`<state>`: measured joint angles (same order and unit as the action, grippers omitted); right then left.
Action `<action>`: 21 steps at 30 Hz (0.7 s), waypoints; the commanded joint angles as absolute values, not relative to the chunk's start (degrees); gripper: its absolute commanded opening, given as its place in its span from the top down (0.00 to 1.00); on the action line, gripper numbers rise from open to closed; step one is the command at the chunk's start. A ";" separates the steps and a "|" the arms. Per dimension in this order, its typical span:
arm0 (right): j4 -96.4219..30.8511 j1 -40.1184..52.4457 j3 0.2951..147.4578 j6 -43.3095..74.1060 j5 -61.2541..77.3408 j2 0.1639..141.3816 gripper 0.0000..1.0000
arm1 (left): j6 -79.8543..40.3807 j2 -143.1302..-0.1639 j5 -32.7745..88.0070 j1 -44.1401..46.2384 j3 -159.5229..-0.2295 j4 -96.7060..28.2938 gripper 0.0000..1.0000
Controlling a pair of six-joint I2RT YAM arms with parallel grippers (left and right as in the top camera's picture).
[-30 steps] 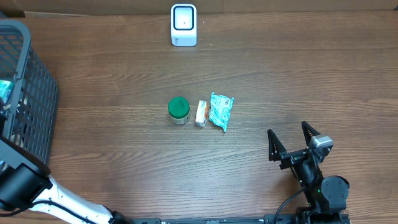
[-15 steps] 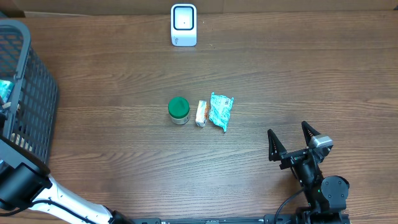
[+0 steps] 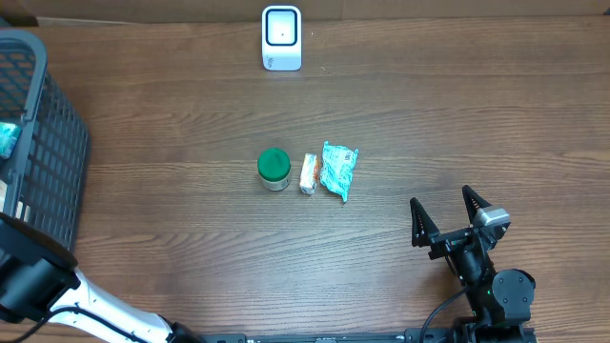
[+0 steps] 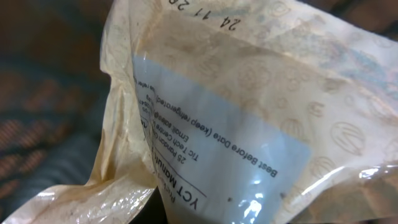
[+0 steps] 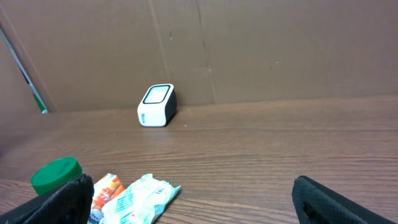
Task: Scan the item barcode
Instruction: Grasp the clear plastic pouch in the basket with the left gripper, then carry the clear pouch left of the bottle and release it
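A beige plastic packet (image 4: pixel 249 112) with a white printed label and a stamped date fills the left wrist view, pressed close to the camera. It runs down into my left gripper's jaws, which are shut on it; the fingers are hidden behind it. No barcode shows on the facing side. In the overhead view my left arm (image 3: pixel 38 276) reaches into the dark basket (image 3: pixel 52 143) at the left edge. The white scanner (image 3: pixel 282 38) (image 5: pixel 157 104) stands at the table's far edge. My right gripper (image 3: pixel 441 200) (image 5: pixel 199 205) rests open near the front right, holding nothing.
A green-lidded jar (image 3: pixel 274 169) (image 5: pixel 56 175), a small orange packet (image 3: pixel 308 173) (image 5: pixel 107 190) and a teal packet (image 3: pixel 338 170) (image 5: pixel 140 199) lie in a row mid-table. A teal item (image 3: pixel 6 138) shows inside the basket. A cardboard wall backs the table.
At the left edge, what shows of the left arm inside the basket has shifted slightly. The right arm and the items on the table have not moved.
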<state>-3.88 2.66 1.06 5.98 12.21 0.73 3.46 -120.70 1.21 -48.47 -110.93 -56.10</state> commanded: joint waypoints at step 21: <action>-3.49 2.55 0.47 5.93 12.29 0.19 0.00 | -13.80 -98.04 41.47 -28.97 -136.07 -70.59 0.96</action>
<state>-3.90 2.66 1.06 5.98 12.21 0.73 -18.90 -97.32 43.83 -35.88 -136.18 -67.11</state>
